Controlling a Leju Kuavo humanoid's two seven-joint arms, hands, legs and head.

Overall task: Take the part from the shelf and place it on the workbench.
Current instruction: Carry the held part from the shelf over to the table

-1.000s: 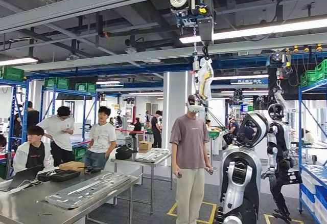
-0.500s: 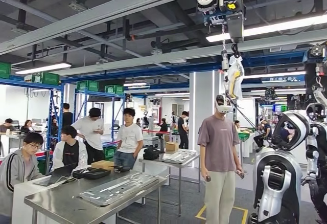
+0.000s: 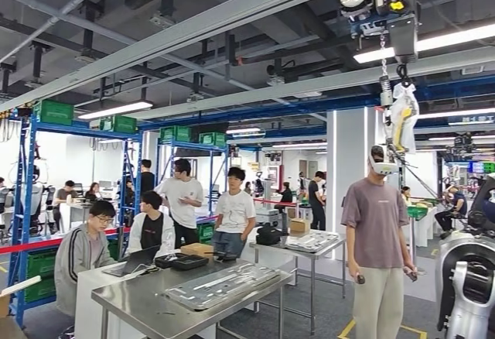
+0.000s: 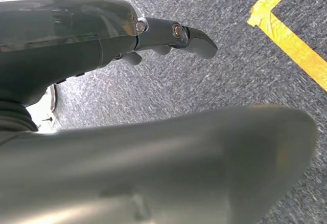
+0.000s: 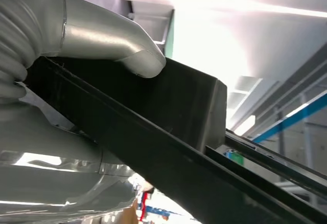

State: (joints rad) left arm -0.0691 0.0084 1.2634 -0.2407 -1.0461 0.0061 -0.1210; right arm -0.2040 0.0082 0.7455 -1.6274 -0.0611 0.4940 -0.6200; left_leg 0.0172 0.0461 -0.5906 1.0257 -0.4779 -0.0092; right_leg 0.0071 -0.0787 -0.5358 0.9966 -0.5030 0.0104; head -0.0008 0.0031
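I am carrying the part, a long black piece, in my right hand: in the right wrist view the thumb lies over its upper face and the grey hand sits under it, so it is clamped, with the far end sticking well out past the grip. My left hand hangs over grey floor by a yellow floor line, fingers bent and close together, holding nothing.

My landmark is the steel workbench. A flat silver panel lies along its top, black trays sit behind that, and seated people are at its far side. A person in a headset stands off the bench's right end.

I judge this the carry. I should face the bench squarely, keep the long end low, and aim for the bare steel at the near corner, clear of the panel's edge.
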